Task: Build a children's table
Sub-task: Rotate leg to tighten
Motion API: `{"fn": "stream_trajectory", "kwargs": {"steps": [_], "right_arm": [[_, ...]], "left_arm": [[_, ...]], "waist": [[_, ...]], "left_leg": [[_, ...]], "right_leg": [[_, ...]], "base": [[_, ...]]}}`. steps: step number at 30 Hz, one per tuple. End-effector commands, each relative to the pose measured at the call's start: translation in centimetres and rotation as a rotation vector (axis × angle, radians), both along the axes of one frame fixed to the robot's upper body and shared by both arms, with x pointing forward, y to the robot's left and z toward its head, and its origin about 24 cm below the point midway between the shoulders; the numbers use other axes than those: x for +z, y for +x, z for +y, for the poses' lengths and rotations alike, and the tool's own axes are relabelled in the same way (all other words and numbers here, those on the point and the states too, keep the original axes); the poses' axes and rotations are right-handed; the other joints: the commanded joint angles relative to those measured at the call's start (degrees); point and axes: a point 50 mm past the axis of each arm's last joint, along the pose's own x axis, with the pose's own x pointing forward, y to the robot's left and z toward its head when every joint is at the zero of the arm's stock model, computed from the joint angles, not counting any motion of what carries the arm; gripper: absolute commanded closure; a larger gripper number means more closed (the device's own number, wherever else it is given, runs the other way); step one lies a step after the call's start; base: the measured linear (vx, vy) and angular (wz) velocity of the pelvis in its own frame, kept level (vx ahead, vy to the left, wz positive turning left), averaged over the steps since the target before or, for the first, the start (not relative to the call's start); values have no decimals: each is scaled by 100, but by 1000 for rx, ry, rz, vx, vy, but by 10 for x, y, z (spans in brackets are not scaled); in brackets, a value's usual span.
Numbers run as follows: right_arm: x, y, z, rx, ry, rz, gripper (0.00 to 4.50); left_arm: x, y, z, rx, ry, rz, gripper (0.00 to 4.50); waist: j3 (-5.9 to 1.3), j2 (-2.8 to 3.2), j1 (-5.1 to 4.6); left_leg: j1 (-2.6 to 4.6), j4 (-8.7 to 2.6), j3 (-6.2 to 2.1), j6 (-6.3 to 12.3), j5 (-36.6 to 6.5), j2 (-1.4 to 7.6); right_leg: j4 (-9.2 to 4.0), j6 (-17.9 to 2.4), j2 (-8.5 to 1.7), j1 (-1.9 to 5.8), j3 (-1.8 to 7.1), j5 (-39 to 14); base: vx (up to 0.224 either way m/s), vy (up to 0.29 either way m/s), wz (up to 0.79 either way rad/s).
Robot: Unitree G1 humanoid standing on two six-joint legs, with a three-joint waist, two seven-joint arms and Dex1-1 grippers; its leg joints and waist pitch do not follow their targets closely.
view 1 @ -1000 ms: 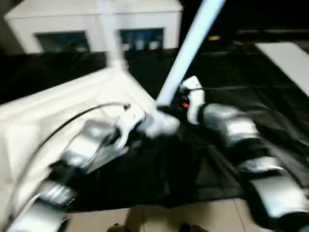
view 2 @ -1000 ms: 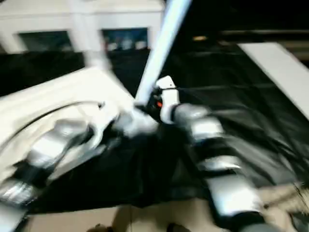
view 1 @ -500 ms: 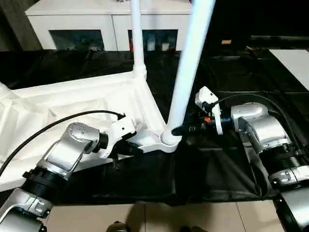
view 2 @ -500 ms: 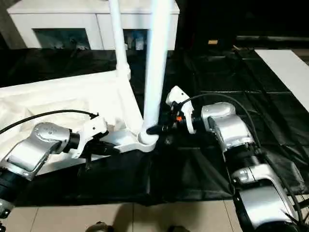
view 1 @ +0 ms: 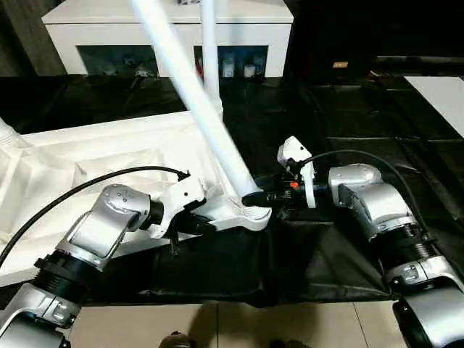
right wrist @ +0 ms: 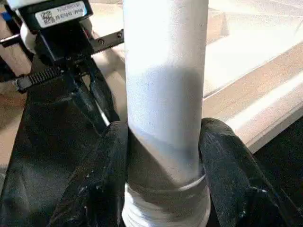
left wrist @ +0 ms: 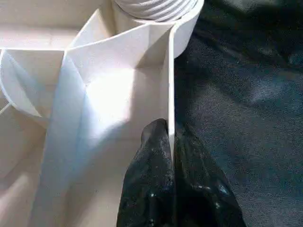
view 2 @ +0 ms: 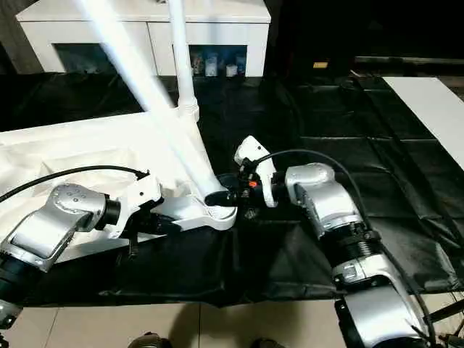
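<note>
Seating a tilted leg into the near corner socket.

Nearest, left gripper (view 1: pixel 190 221) pinching the tabletop (view 1: pixel 87 163) rim wall, fingers (left wrist: pixel 151 156) nearly shut on it; right gripper (view 1: pixel 262 197) clasping the leg (view 1: pixel 196 101) half open just above the near socket (view 1: pixel 250 212), long axis leaning away toward the robot's left, needing uprighting. Farther back, standing upright in its socket, a second leg (view 1: pixel 209 51). Counting: one tabletop, two legs.

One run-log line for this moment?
left claw: shut on tabletop rim | right claw: gripping leg at corner socket | leg tilted
</note>
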Motion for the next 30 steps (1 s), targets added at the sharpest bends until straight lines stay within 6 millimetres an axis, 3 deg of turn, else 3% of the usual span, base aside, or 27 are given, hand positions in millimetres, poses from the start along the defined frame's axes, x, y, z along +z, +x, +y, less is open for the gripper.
{"fn": "stream_trajectory", "kwargs": {"steps": [1, 3, 6, 14, 16, 19, 22, 23, 29, 30], "right_arm": [[-10, -1, -8, -48, -19, 20, 260], [-12, -2, -9, -52, -17, 23, 260], [-12, -2, -10, -86, 8, 21, 260], [-1, 4, -7, -155, 109, -25, 261], [2, 7, -7, -183, 133, -49, 261], [5, 9, -5, -204, 155, -69, 261], [9, 12, -3, -210, 169, -83, 261], [12, 13, 0, -211, 179, -91, 261], [22, 15, 6, -193, 197, -126, 261], [22, 15, 6, -193, 197, -126, 261]], "left_arm": [[18, 2, -9, -64, -45, -68, 450], [18, 2, -9, -62, -44, -69, 450], [17, 2, -8, -54, -40, -78, 450], [22, 11, -6, -3, -52, -165, 450], [30, 14, -4, 40, -125, -168, 406], [48, 17, -3, 75, -283, -160, 385], [62, 19, 0, 81, -397, -165, 352], [75, 22, 2, 94, -517, -152, 347], [89, 34, -5, 172, -737, -128, 302], [89, 34, -5, 172, -737, -128, 278]], "waist": [[-606, 40, -8], [-610, 32, -12], [-612, 67, -7], [-601, 67, -15], [-600, 80, -15], [-607, 86, 1], [-609, 70, 1], [-606, 81, -6], [-621, 88, 1], [-622, 87, 1]], "left_leg": [[21, -368, 76, 138, -1225, -59], [17, -365, 76, 147, -1193, -64], [24, -362, 73, 148, -1219, -63], [34, -371, 63, 77, -1363, -67], [31, -367, 65, 70, -1353, -72], [35, -353, 70, 30, -1388, -79], [27, -345, 74, 65, -1360, -95], [20, -342, 79, 88, -1365, -97], [6, -329, 83, 144, -1246, -102], [5, -327, 84, 146, -1256, -105]], "right_leg": [[-355, -1190, -179, 429, 217, -1425], [-346, -1210, -175, 436, 217, -1358], [-344, -1234, -172, 433, 218, -1337], [-385, -1120, -173, 430, 206, -1614], [-381, -1123, -173, 427, 207, -1602], [-378, -1241, -177, 425, 200, -1533], [-363, -1255, -164, 437, 194, -1494], [-356, -1218, -159, 445, 187, -1569], [-363, -1192, -147, 451, 181, -1532], [-363, -1176, -143, 451, 178, -1545]], "base": [[0, 0, 0], [0, 0, 0], [0, 0, 0], [0, 0, 0], [0, 0, 0], [0, 0, 0], [0, 0, 0], [0, 0, 0], [0, 0, 0], [0, 0, 0]]}}
